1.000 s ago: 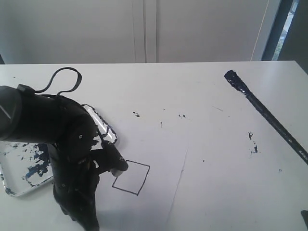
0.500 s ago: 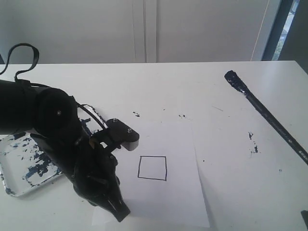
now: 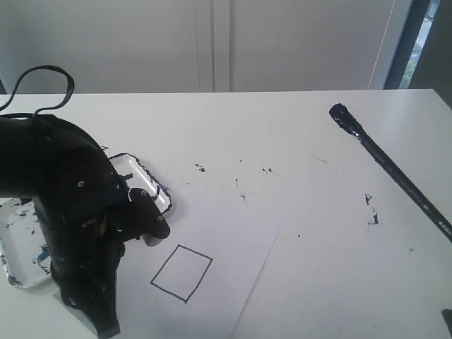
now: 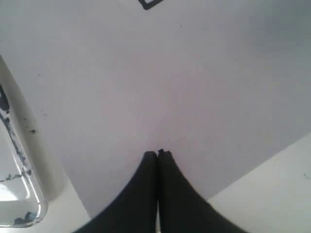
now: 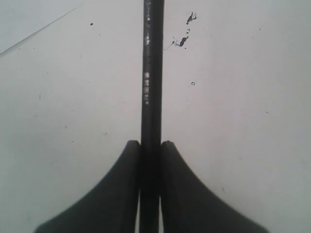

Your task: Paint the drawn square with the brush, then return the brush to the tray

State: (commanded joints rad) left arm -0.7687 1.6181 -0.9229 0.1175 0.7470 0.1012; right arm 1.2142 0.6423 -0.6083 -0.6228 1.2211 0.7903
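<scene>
The drawn square (image 3: 181, 272) is an empty black outline, tilted, on the white paper sheet (image 3: 233, 226). One corner of the drawn square (image 4: 148, 4) shows in the left wrist view. My left gripper (image 4: 158, 154) is shut with its tips down on the paper, some way from the square. The bulky left arm (image 3: 78, 226) stands between the square and the tray (image 3: 150, 182), hiding much of it. In the right wrist view my right gripper (image 5: 151, 143) is shut on the brush's (image 5: 151, 73) black handle. The brush (image 3: 395, 176) slants over the table at the right, its clotted tip pointing to the far side.
The tray's rim (image 4: 29, 194) lies close beside the paper's edge. Small dark paint specks (image 3: 370, 208) dot the white table. A black cable (image 3: 42, 78) loops above the left arm. A white wall stands behind the table.
The left arm has swung, and the paper has turned with it. The square, straight half a second ago, is now tilted and further left. The brush has not moved.
</scene>
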